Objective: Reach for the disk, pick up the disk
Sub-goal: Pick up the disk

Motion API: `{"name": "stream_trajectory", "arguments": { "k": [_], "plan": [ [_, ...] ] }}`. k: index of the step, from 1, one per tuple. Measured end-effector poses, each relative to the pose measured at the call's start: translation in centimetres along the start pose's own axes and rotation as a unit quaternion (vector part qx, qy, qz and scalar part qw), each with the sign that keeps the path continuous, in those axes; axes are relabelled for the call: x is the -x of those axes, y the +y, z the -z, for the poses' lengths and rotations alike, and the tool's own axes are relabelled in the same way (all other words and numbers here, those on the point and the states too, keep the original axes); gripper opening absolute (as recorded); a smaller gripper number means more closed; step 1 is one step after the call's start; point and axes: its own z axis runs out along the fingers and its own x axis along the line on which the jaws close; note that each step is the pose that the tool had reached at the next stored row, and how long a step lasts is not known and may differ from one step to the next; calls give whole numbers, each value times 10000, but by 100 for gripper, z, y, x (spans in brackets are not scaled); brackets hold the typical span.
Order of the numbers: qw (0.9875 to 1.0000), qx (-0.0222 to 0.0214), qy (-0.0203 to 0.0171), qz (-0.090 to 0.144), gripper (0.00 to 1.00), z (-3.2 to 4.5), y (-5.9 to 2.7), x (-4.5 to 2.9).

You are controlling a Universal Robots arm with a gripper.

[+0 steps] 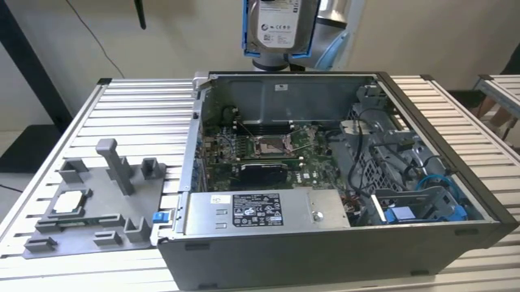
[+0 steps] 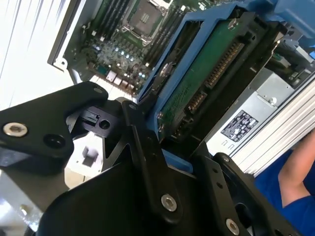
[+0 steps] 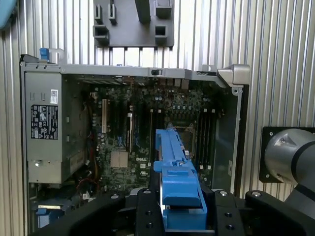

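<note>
The disk [image 1: 276, 24] hangs high above the rear wall of the open computer case, its white label facing the exterior view and its blue bracket [image 1: 245, 27] along both side edges. In the second wrist view the disk [image 2: 206, 83] shows its green circuit-board side inside the blue bracket, clamped between black fingers [image 2: 142, 147]. In the first wrist view the bracket's blue edge [image 3: 178, 182] sits upright in my gripper [image 3: 179, 201], which is shut on the disk above the motherboard.
The open case [image 1: 325, 255] lies on a slatted metal table [image 1: 138, 109], with a motherboard [image 1: 268, 152] and a long grey labelled box [image 1: 260, 210] inside. A grey fixture plate [image 1: 89, 201] lies at the exterior view's left. A person's blue sleeve [image 2: 290, 187] is nearby.
</note>
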Motion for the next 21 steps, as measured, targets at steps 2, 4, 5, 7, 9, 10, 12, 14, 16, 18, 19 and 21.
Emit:
{"name": "stream_trajectory", "arguments": {
  "k": [2, 4, 5, 7, 9, 10, 12, 14, 16, 18, 19, 21],
  "plan": [
    [10000, 2, 0, 1, 0, -1, -53, 0],
    [10000, 3, 0, 1, 0, -1, -100, -1],
    [10000, 4, 0, 0, 0, -1, -120, -1],
    [10000, 4, 0, 0, 0, -2, -162, -2],
    [10000, 4, 0, 0, 0, -3, -216, -2],
    [10000, 4, 0, 0, 0, -4, -243, -3],
    [10000, 4, 1, 0, 0, -4, -295, -3],
    [10000, 4, -1, 0, 0, -6, -357, -4],
    [10000, 5, 0, 0, 0, -6, -433, -5],
    [10000, 5, 0, 0, 0, -8, -507, -6],
    [10000, 4, 0, 1, 0, -8, -551, -7],
    [10000, 4, -1, 0, 0, -11, -639, -8]
  ]
}}
